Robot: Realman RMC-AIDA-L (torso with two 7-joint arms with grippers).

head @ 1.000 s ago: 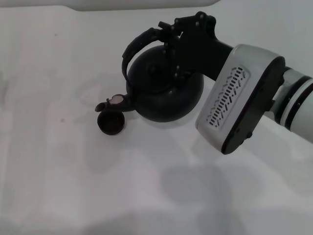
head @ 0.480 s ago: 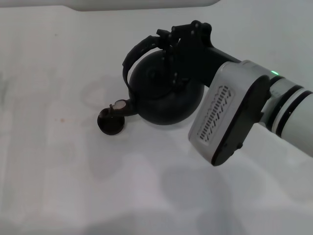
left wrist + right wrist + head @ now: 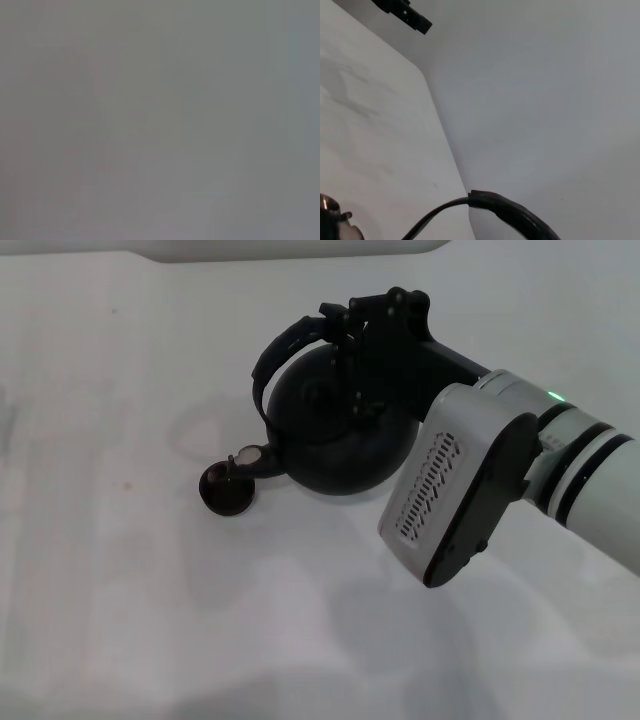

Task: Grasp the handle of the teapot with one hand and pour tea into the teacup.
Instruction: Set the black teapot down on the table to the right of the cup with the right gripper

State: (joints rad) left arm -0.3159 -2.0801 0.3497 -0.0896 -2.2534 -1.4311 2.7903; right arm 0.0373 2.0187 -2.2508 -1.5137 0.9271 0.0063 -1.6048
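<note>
The black round teapot (image 3: 335, 445) hangs tilted to the left in the middle of the head view. My right gripper (image 3: 362, 322) is shut on its arched black handle (image 3: 272, 352) from the right. The spout's pale tip (image 3: 246, 457) points down, right over the small dark teacup (image 3: 221, 492), which stands on the white table just left of the pot. The right wrist view shows part of the handle (image 3: 512, 214) and the spout tip (image 3: 344, 231) at its edge. My left gripper is out of view; its wrist view shows only plain grey.
The white table (image 3: 120, 620) stretches around the pot and cup. Its far edge (image 3: 200, 254) runs along the top of the head view. My right arm's white forearm (image 3: 470, 480) hangs over the table's right half.
The teapot has tipped further towards the cup and its spout tip has dropped closer to the cup. My right wrist has turned and moved slightly down. The cup stays in place.
</note>
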